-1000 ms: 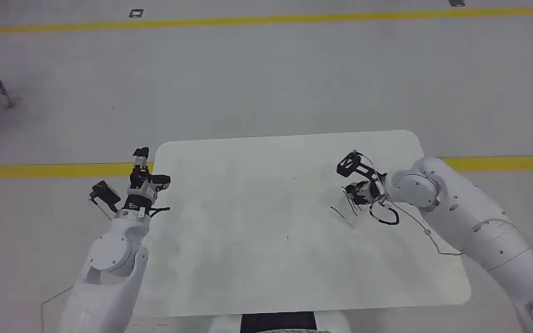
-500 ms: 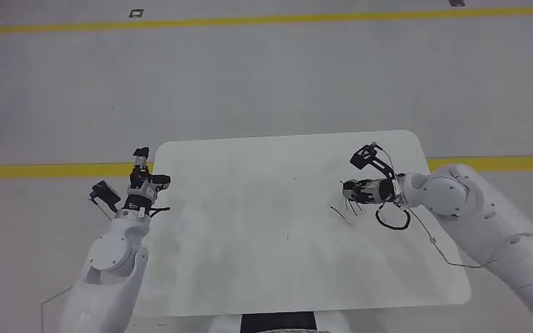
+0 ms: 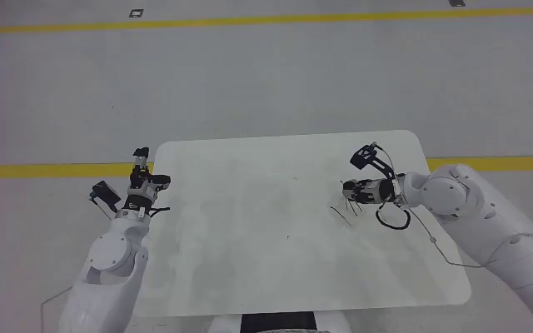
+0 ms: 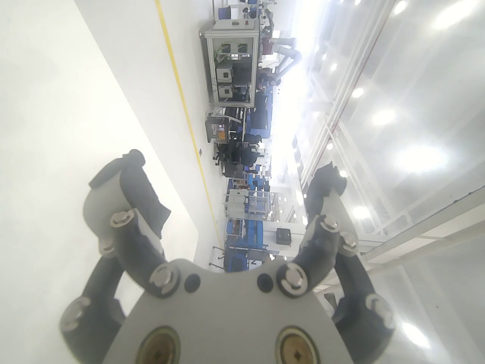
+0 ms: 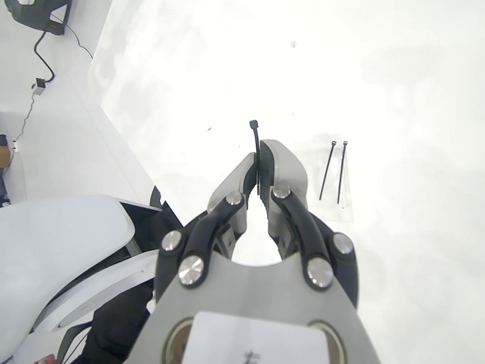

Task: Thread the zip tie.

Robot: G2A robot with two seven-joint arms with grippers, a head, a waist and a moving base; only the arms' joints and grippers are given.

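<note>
At the left edge of the bench (image 3: pixel 250 258), near its far left corner, the left pincer (image 4: pixel 227 168) hangs just outside the top, its two dark fingers (image 4: pixel 140 191) spread wide apart with nothing between them. The middle of the bench is bare white surface with a few small dark specks. Toward the right side, two spare ties (image 5: pixel 327 170) lie side by side and nearly parallel on a clear plastic sleeve (image 5: pixel 343 212), their small square heads pointing the same way; the sleeve lies flat on the bench. Just beside them, over the right part of the bench and nearer its right edge than its middle, is the right pincer (image 5: pixel 259 151). Its fingers are pressed together on a black zip tie (image 5: pixel 256 138), which runs lengthwise between the ribbed pads. The tie's head sticks out past the fingertips, and its other end lies between the pads. From the right wrist view I cannot tell whether the held tie touches the bench.
</note>
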